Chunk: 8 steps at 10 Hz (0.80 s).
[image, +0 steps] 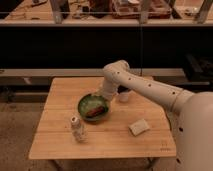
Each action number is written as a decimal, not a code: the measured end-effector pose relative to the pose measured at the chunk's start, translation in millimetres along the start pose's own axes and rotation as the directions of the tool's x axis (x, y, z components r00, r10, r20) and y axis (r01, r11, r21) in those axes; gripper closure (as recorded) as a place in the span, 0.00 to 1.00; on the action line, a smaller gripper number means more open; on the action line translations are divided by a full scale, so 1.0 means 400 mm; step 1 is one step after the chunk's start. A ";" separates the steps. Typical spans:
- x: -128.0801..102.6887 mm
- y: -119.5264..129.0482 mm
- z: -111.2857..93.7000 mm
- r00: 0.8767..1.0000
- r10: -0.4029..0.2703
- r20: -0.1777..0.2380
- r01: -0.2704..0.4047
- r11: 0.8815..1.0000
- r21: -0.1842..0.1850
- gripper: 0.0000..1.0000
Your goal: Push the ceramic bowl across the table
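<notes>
The green ceramic bowl (93, 107) with a darker rim and a reddish-brown item inside sits near the middle of the light-wood plank table (60, 95). My white arm reaches in from the right and bends down toward the bowl's far right rim. My gripper (103, 95) is above that rim, not touching the bowl. A small whitish cup (123, 96) stands just right of the arm, behind the bowl.
A small bottle (77, 128) stands at the table's front left. A pale flat sponge-like piece (139, 127) lies at the front right. Dark shelving with clutter runs behind the table. The floor is bare to the left.
</notes>
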 end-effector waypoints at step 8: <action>0.049 0.195 -0.143 0.991 0.121 -0.059 -0.126 0.988 -0.094 0.63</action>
